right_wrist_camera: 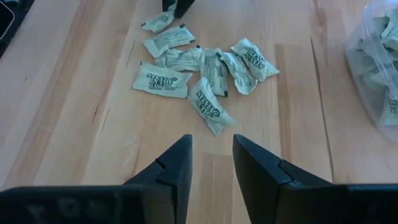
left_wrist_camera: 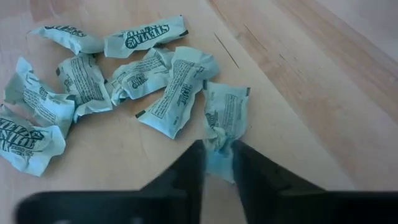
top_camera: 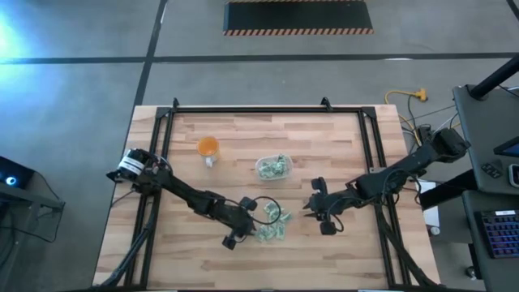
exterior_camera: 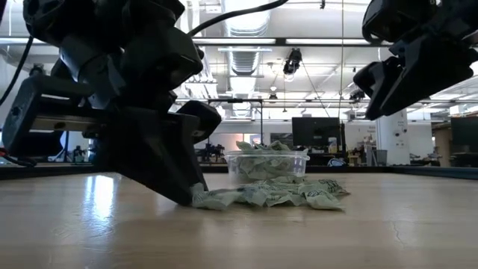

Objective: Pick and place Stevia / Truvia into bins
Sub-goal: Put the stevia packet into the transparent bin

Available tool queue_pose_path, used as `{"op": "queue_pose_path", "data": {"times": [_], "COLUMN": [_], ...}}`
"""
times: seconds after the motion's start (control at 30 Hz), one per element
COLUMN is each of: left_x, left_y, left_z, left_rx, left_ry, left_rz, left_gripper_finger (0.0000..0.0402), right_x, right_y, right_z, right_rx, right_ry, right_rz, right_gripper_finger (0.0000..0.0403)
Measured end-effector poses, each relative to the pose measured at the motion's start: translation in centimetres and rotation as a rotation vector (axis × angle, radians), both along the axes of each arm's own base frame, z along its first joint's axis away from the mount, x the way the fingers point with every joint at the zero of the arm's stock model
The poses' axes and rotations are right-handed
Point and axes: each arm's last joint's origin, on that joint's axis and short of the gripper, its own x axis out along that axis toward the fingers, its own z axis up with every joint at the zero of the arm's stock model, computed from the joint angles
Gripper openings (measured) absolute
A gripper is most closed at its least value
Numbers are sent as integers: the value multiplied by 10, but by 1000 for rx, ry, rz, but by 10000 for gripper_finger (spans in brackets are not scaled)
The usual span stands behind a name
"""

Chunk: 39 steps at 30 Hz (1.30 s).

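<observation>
Several green-and-white Stevia packets [top_camera: 274, 223] lie in a loose pile on the wooden table, also seen in the left wrist view [left_wrist_camera: 81, 81] and the right wrist view [right_wrist_camera: 205, 68]. The clear tub [top_camera: 273, 168] stands behind them, holding more packets [exterior_camera: 267, 164]. My left gripper [left_wrist_camera: 217, 149] is down at the pile's near-left edge [top_camera: 253, 232], shut on one packet [left_wrist_camera: 225, 115]. My right gripper [right_wrist_camera: 211, 158] is open and empty, raised above the table to the right of the pile [top_camera: 312, 208]. My left gripper pinches the near end [left_wrist_camera: 219, 163] of one packet at the edge of the pile between its two fingers. The fingers slant down to the tabletop [exterior_camera: 185, 196]. The packet's far part [left_wrist_camera: 227, 106] lies flat on the wood.
An orange round object [top_camera: 208, 147] stands at the far left of the table, left of the tub. A black frame [top_camera: 251, 110] runs along the table's far edge and sides. Bare wood lies near the front edge [top_camera: 324, 268].
</observation>
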Motion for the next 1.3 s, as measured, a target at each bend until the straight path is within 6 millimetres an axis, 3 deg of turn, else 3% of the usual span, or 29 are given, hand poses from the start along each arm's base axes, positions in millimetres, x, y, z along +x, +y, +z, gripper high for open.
{"op": "queue_pose_path", "data": {"times": [0.13,0.47,0.73,1.1,1.3], "left_x": [0,-4,-5,11,17], "left_y": [0,6,22,85,124], "left_z": [1,28,55,67,72], "left_rx": [19,106,237,347,322], "left_ry": [-10,-98,-206,-285,-337], "left_rz": [-12,42,135,305,348], "left_gripper_finger": [8,2,1,0,0], "right_x": [-1,-2,-1,-1,-1], "right_y": [-1,-1,-1,-1,-1], "right_z": [-3,-5,-4,-4,-5], "right_rx": [0,1,8,7,-1], "right_ry": [4,2,-14,-24,-24], "right_rz": [-2,-2,-2,3,7], "right_gripper_finger": [104,98,99,85,86]}}
